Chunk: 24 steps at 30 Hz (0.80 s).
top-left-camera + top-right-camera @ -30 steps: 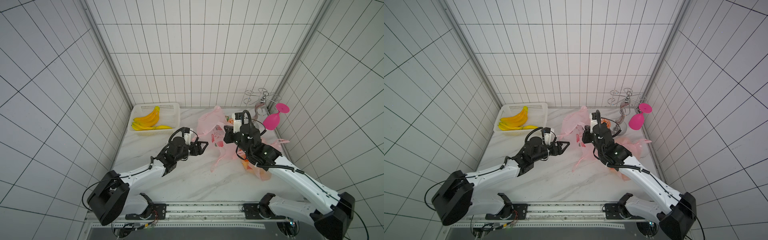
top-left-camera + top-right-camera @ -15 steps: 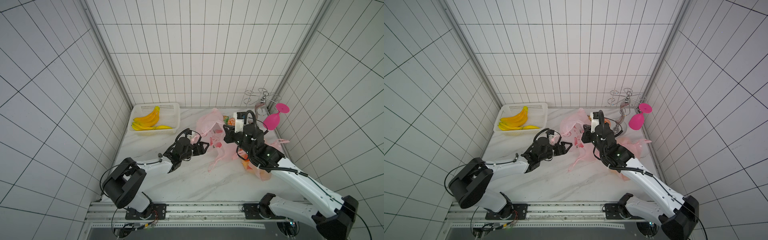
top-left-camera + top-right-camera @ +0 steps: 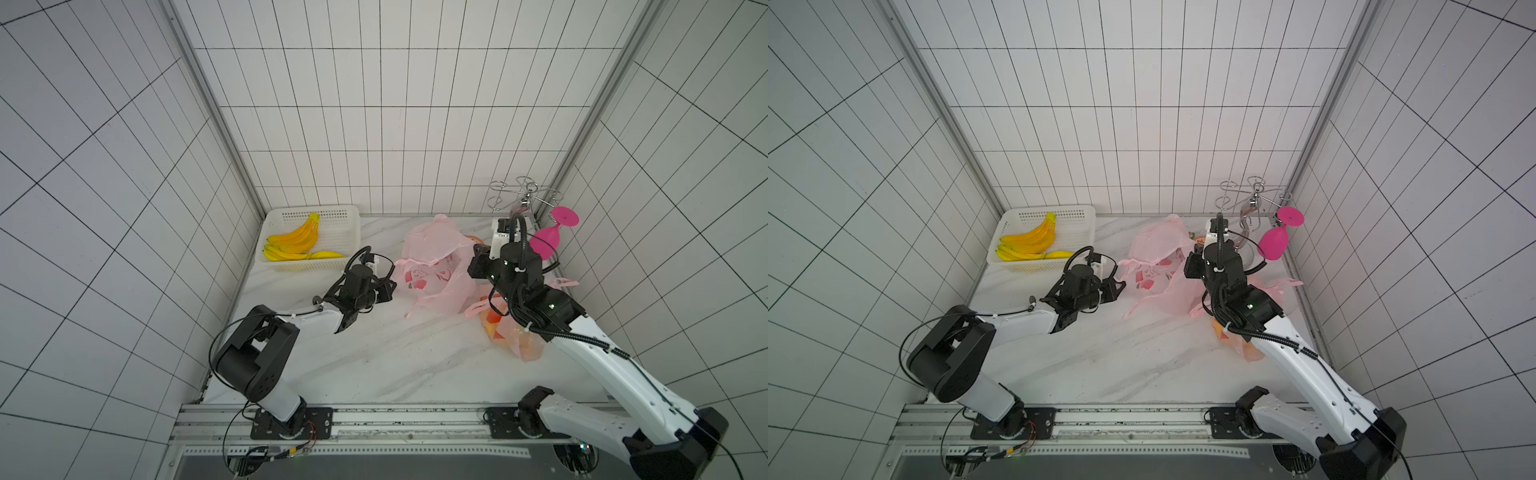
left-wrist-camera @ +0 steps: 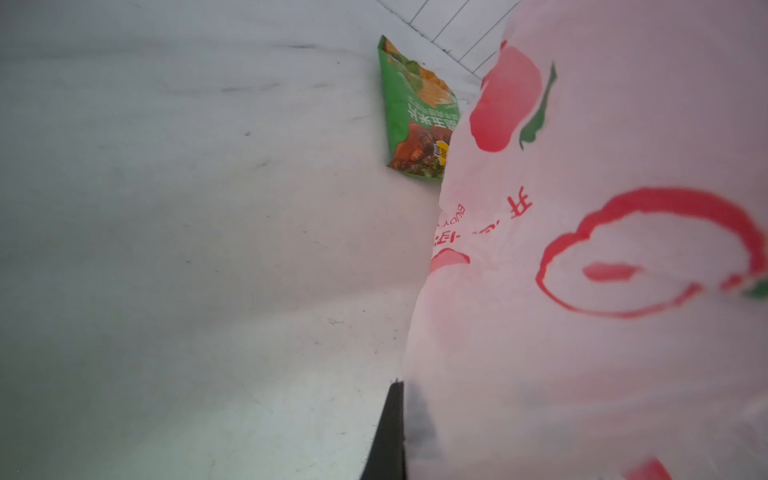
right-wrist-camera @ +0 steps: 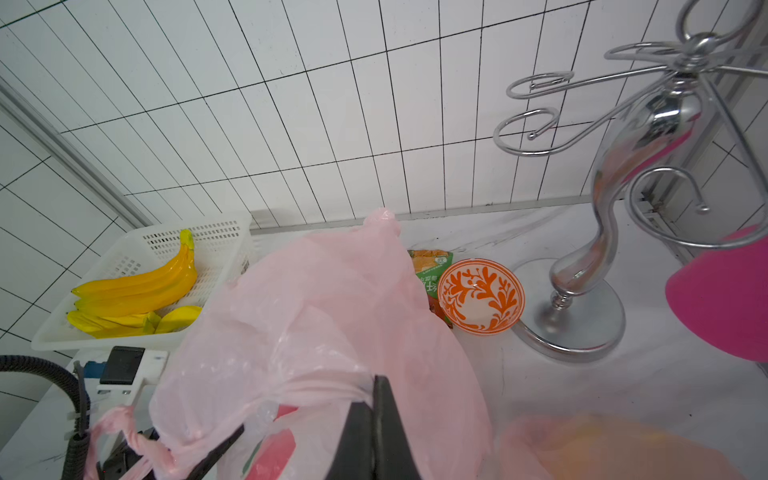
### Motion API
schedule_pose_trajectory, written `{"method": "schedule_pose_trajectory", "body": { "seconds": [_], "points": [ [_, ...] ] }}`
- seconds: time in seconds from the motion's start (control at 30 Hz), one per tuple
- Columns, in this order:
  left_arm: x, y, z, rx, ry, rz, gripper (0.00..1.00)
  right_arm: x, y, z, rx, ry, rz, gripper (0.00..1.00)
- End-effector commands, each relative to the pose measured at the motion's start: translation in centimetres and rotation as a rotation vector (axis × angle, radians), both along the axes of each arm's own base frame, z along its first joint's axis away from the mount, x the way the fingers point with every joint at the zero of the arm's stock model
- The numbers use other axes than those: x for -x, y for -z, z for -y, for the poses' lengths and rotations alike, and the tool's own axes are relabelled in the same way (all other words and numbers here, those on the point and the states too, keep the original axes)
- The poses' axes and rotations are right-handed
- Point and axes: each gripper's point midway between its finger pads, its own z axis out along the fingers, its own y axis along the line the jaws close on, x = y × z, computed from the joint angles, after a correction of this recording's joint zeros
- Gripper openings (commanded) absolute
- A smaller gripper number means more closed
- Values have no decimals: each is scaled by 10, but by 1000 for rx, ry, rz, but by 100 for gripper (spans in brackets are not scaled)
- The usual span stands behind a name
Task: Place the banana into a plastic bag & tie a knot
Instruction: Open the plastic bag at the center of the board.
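On the bench point(image 3: 374, 353), the plastic bag point(image 3: 432, 249) is being gripped from two sides: its bunched right rim is being pinched by the fully closed right end effector point(image 5: 374, 399), its left edge apparently by the closed left end effector point(image 3: 388, 286), presumably to spread the mouth. The bananas point(image 3: 297, 243) are lying in the far-left basket point(image 3: 311, 209), not yet bagged.

At the back right of your marble table point(image 3: 374, 353), you have a chrome glass rack point(image 5: 582, 266) with a pink glass point(image 3: 544, 245) hanging bowl-down. An orange-patterned bowl point(image 5: 481, 296) sits by its base, beside a green snack packet point(image 4: 419, 112). A white basket point(image 3: 345, 232) sits back left.
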Motion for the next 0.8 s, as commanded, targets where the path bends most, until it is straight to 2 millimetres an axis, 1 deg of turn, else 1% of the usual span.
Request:
{"method": "schedule_pose_trajectory", "body": {
  "seconds": [0.0,0.1,0.13,0.2,0.3,0.37,0.47,0.53,0.6,0.63,0.7,0.77],
  "points": [
    [-8,-2,-9,-50,12,7,0,1,-54,5,-26,10,99,0],
    [-9,-12,-3,-61,42,11,23,-4,-54,-17,-44,-86,99,0],
    [-9,-18,-2,-63,52,16,32,-7,-50,-24,-47,-109,90,0],
    [-7,-32,-4,-79,63,39,45,-15,-47,-33,-55,-132,80,0],
    [-2,-57,-20,-153,35,71,61,-29,-45,-44,-48,-142,67,0],
    [2,-75,-40,-226,-22,90,69,-40,-50,-53,-42,-156,70,0],
    [5,-101,-76,-296,-158,125,77,-54,-53,-63,-31,-168,72,0],
    [5,-123,-96,-290,-219,161,81,-64,-54,-70,-20,-172,73,0],
    [-3,-142,-118,-294,-284,179,84,-73,-53,-74,-14,-172,68,0],
    [-10,-150,-129,-301,-310,181,85,-78,-52,-77,-12,-176,65,0],
    [-27,-158,-145,-333,-343,159,86,-85,-54,-82,-15,-183,67,0],
    [-51,-154,-165,-418,-403,121,88,-89,-54,-85,-18,-189,70,0]
  ]
}}
